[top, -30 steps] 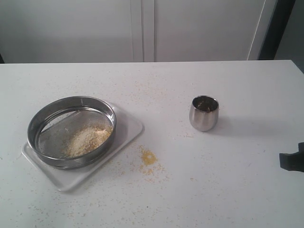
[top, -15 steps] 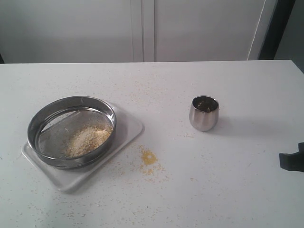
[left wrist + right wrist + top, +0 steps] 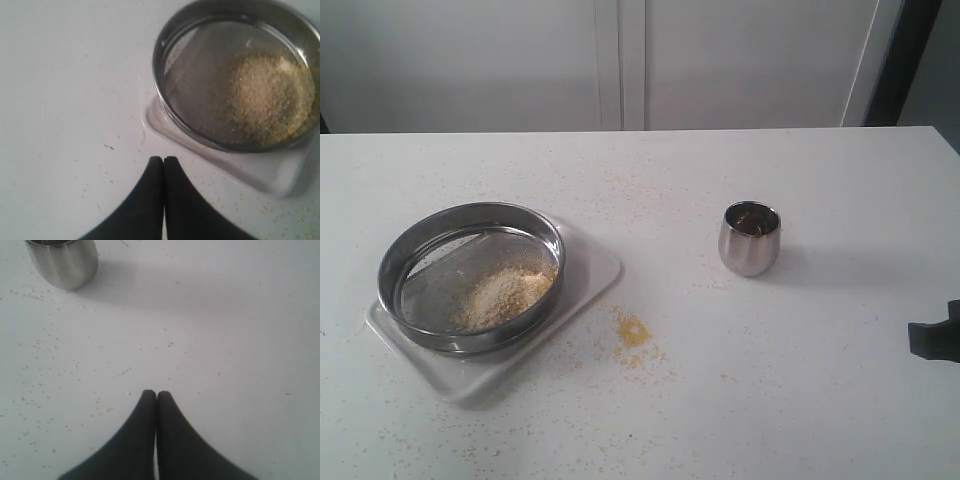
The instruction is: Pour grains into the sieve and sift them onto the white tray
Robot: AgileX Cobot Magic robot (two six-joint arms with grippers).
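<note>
The round steel sieve (image 3: 470, 275) sits on the white tray (image 3: 595, 270) at the left of the table, with a heap of beige grains (image 3: 505, 293) on its mesh. A small patch of yellow grains (image 3: 632, 331) lies on the table beside the tray. My left gripper (image 3: 163, 160) is shut and empty, just short of the tray's corner (image 3: 155, 117) and the sieve (image 3: 170, 95); the exterior view does not show it. My right gripper (image 3: 156, 394) is shut and empty, over bare table well apart from the steel cup (image 3: 64, 262). A dark part of the right arm (image 3: 935, 338) shows at the right edge.
The small steel cup (image 3: 750, 238) stands upright right of centre. Loose grains speckle the white table (image 3: 820, 400) around the tray and cup. White cabinet doors (image 3: 620, 60) rise behind the table's far edge.
</note>
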